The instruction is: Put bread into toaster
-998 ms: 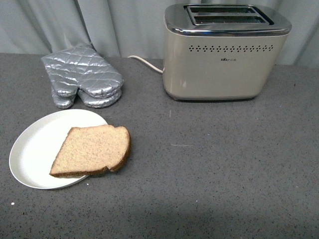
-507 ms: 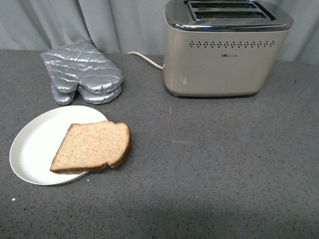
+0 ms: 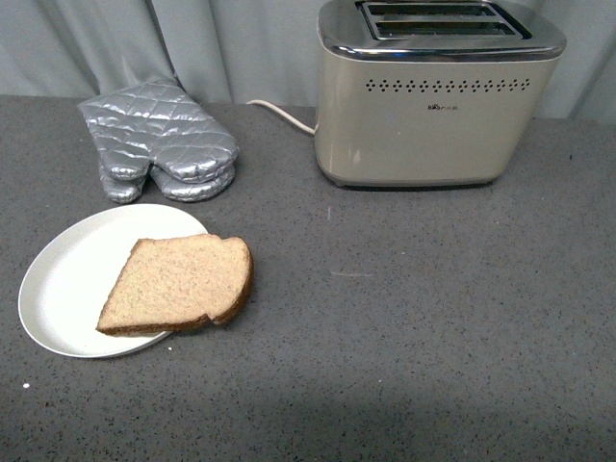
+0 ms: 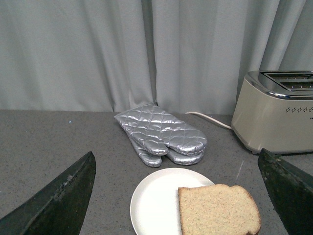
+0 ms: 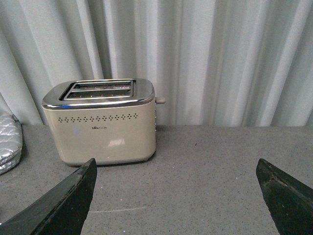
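Front view has barely changed: the bread still lies half on the white plate, well apart from the toaster, and the left gripper and right gripper both gape wide and empty, so pickup hasn't begun.

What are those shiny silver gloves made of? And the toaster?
The oven mitts look like quilted fabric with a silvery, foil-like coating: stitched diamonds, soft folds. The toaster seems cream painted metal or plastic, with a mirror-shiny chrome top that reflects light.
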Tool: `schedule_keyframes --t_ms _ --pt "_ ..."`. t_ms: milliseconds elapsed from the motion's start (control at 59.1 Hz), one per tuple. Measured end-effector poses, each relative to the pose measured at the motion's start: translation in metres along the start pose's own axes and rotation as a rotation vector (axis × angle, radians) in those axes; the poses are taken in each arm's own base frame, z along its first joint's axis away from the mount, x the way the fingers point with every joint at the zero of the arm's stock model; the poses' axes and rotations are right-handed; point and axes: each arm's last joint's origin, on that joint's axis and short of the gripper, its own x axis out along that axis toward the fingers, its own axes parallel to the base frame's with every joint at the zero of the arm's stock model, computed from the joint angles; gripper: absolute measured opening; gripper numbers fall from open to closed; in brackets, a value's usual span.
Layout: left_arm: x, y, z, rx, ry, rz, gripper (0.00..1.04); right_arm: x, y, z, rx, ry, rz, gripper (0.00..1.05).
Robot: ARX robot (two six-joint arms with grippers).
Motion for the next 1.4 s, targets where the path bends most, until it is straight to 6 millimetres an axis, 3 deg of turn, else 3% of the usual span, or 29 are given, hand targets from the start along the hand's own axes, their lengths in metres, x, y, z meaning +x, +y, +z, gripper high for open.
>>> schedule_keyframes --t_ms 135,321,423,626,947,1404 --pt "0.021 -0.004 -0.004 -0.121 0.144 0.070 0.98 0.000 0.000 0.000 0.000 0.000 0.000 0.95" --pt "0.076 0.002 0.010 -0.226 0.221 0.065 0.98 0.000 0.000 0.000 0.000 0.000 0.000 0.95" --pt "0.116 0.014 -0.011 -0.258 0.413 0.102 0.98 0.000 0.000 0.000 0.000 0.000 0.000 0.95" --pt "0.156 0.021 -0.046 -0.227 0.633 0.079 0.98 0.000 0.000 0.000 0.000 0.000 0.000 0.95" --pt "0.190 0.035 -0.074 -0.135 0.760 0.077 0.98 0.000 0.000 0.000 0.000 0.000 0.000 0.95" --pt "0.217 0.045 -0.098 -0.075 0.843 0.039 0.97 0.000 0.000 0.000 0.000 0.000 -0.001 0.95"
